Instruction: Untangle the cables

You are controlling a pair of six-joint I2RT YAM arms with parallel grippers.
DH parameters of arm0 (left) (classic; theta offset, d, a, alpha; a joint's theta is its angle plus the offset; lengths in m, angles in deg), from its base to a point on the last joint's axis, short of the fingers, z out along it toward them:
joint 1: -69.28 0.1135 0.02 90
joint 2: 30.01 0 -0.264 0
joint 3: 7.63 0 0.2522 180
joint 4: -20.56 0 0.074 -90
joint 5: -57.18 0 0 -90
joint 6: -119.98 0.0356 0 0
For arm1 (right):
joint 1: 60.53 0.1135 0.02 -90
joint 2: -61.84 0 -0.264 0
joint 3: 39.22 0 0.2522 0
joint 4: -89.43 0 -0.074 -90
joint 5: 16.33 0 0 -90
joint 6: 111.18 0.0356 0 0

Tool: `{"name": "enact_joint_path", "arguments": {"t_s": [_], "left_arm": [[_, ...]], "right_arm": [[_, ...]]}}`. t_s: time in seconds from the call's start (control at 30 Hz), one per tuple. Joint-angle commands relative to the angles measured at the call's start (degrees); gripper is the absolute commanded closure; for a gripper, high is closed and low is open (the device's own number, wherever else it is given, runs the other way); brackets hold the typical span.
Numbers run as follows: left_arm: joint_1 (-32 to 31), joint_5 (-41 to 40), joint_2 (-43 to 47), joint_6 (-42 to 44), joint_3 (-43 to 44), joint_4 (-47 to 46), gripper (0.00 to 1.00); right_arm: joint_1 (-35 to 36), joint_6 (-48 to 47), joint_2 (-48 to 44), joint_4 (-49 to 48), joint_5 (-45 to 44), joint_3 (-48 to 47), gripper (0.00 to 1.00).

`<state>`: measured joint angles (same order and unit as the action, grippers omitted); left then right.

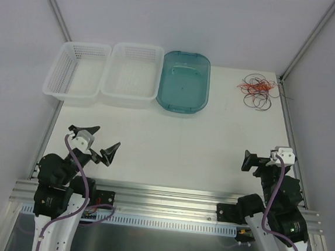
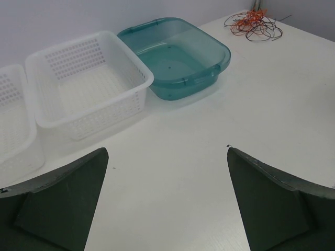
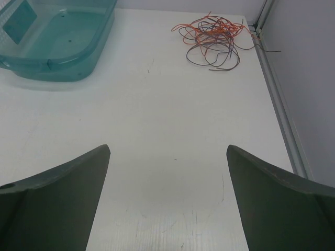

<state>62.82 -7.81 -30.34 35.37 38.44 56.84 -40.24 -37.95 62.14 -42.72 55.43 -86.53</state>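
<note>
While both arms rest at the near edge of the white table (image 1: pixel 177 144), the cables (image 1: pixel 257 91) lie as 1 tangled heap of red-orange and black loops in the far right corner. The heap is just beside the metal rail (image 3: pixel 276 99) bordering the table's right side, and 1 thin strand crosses onto that rail. The left gripper (image 2: pixel 167 149) and the right gripper (image 3: pixel 167 148) each have their 2 fingers spread wide over bare tabletop, well apart from the heap. Along the far edge stand 2 white mesh baskets (image 1: pixel 78 73), side by side, with a teal tub (image 1: pixel 184 80) just beside the right-hand one. Open surface separates the tub from the cables. Pale wall panels (image 1: pixel 183 15) close the left, far and right sides.
</note>
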Motion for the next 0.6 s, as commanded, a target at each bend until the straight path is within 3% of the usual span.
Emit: {"name": "enact_joint_path", "arguments": {"t_s": [0.0,0.27,0.33,0.4,0.43,0.47,0.57], "left_arm": [[-0.7,-2.5,9.8,-0.4,1.5,-0.6,0.01],[-1.4,-8.7,9.8,-3.0,1.3,0.2,0.01],[-1.5,-15.3,9.8,-5.2,0.6,0.2,0.01],[-2.0,-21.7,9.8,-13.3,-0.6,0.9,0.01],[-2.1,-30.2,9.7,-16.1,-1.0,1.4,0.01],[-2.3,-33.7,9.8,-19.1,-1.3,2.1,0.01],[-2.9,-37.9,9.7,-20.5,-1.0,4.0,0.01]], "right_arm": [[0.2,-0.4,-11.0,-1.1,-1.1,-1.4,0.00],[0.2,0.6,-8.0,-1.0,-1.4,-3.5,0.00],[0.2,0.8,-4.6,-0.2,0.4,-5.3,0.00],[0.2,1.2,1.6,0.6,4.1,-7.1,0.00],[0.2,1.7,4.0,1.2,6.8,-9.7,0.01],[0.2,2.4,7.1,1.7,7.5,-11.1,0.01],[0.3,6.1,18.5,3.1,8.1,-16.8,0.00]]}}
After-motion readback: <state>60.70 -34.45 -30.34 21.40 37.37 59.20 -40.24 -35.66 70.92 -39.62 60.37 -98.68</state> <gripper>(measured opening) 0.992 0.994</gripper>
